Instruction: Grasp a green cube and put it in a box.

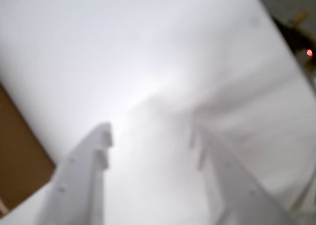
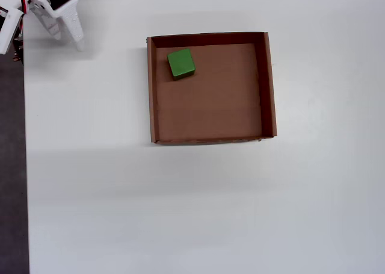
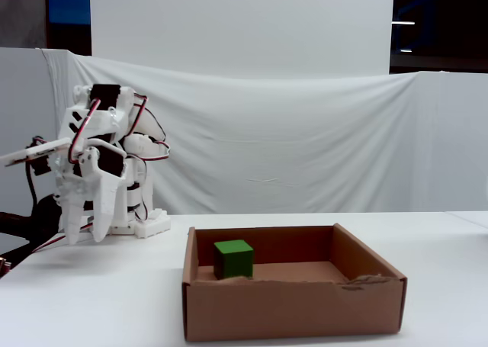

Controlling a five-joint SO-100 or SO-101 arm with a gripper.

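The green cube [image 2: 180, 64] lies on the floor of the brown cardboard box [image 2: 269, 87], in its far left corner in the overhead view. In the fixed view the cube [image 3: 233, 258] sits inside the box [image 3: 290, 309] near its back left. My white gripper [image 2: 66, 38] is far off at the table's top left corner, folded back by the arm's base, fingers pointing down [image 3: 84, 236]. In the blurred wrist view the gripper [image 1: 150, 133] is open with only white table between its fingers. A corner of the box [image 1: 19, 151] shows at the left edge. The cube is out of that view.
The white table ends at a dark floor strip [image 2: 12, 165] on the left of the overhead view. The arm's base [image 3: 145, 225] stands at the back left, with a white cloth backdrop [image 3: 305, 133] behind. A red light [image 1: 309, 52] glows beyond the table edge.
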